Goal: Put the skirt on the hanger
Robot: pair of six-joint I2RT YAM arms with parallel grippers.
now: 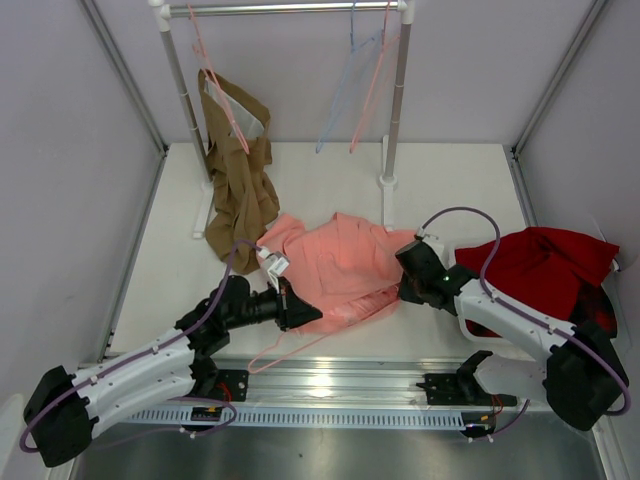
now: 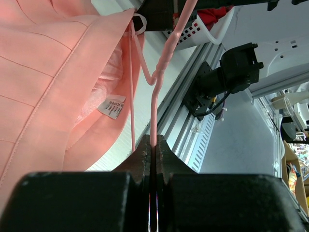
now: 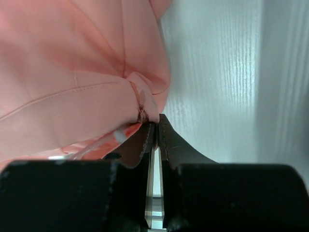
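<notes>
The salmon-pink skirt lies crumpled at the table's middle. The thin pink wire hanger lies along the skirt's near edge, partly inside the fabric. My left gripper is shut on the hanger wire, with the skirt and its white label just to the left of the wire. My right gripper is at the skirt's right edge. In the right wrist view its tips are shut on a small fold of the skirt.
A clothes rack stands at the back with a brown garment on a hanger, a pale blue hanger and another pink hanger. A dark red cloth lies at right. A metal rail runs along the near edge.
</notes>
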